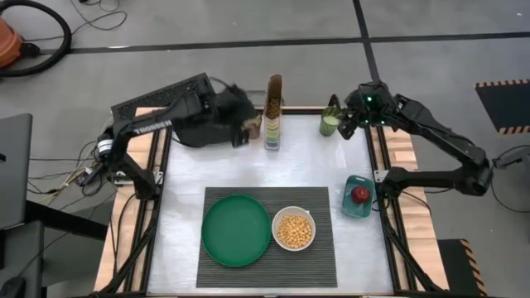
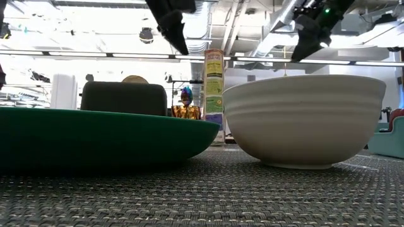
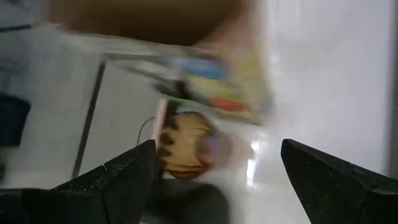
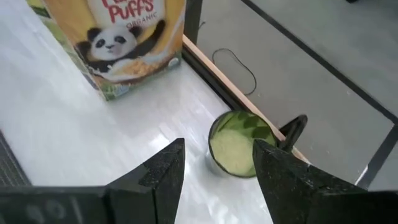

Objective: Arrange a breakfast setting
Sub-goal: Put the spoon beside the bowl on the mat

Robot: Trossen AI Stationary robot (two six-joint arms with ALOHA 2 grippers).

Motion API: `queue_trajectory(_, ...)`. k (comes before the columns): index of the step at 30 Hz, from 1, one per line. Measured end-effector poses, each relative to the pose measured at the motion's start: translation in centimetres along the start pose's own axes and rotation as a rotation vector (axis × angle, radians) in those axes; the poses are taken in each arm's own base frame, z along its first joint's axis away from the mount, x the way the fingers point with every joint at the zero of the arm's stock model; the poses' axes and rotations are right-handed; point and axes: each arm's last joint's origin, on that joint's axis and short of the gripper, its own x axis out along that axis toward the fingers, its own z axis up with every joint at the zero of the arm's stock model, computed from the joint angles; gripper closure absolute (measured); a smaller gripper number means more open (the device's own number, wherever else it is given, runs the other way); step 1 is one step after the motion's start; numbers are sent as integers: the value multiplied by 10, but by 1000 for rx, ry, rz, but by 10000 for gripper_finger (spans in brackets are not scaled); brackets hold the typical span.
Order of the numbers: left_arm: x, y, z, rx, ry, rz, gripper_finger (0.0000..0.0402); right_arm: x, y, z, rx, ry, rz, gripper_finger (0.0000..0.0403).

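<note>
The dark grey ribbed placemat [image 1: 265, 240] lies at the table's near middle. On it stand the round green plate [image 1: 236, 230] and, to its right, the white bowl [image 1: 293, 230] with yellow cereal [image 1: 294, 231]. The purple-and-blue spoon [image 2: 186, 95] stands in a small golden holder [image 2: 185, 112] at the far edge, next to the cereal box [image 1: 272, 112]. A pale bagel [image 2: 134, 79] shows above the black toaster [image 2: 123, 98]. My left gripper [image 3: 217, 177] hovers open above the holder [image 3: 185, 149]. My right gripper [image 4: 219, 148] is open above a small green cup [image 4: 236, 146].
A teal dish with a red apple [image 1: 358, 197] stands at the right edge. The tall cereal box [image 2: 214, 94] stands upright at the far middle between the two grippers. The green cup [image 1: 330, 124] is at the far right corner, by the wooden table rail.
</note>
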Motion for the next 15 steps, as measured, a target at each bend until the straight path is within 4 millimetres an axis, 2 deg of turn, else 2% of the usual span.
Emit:
queue_trajectory(3,5,24,-2,-67,-61,-7,72,-5,-1,-1,2,-13,0,188)
queue_trajectory(6,15,33,-5,-81,-69,-51,72,-8,-1,-2,3,-21,0,191)
queue_trajectory(9,28,29,-5,-55,-69,-127,72,-8,-1,-2,12,-20,0,192)
queue_trajectory(15,54,17,-4,10,-9,-145,72,-8,1,-3,7,-6,6,192)
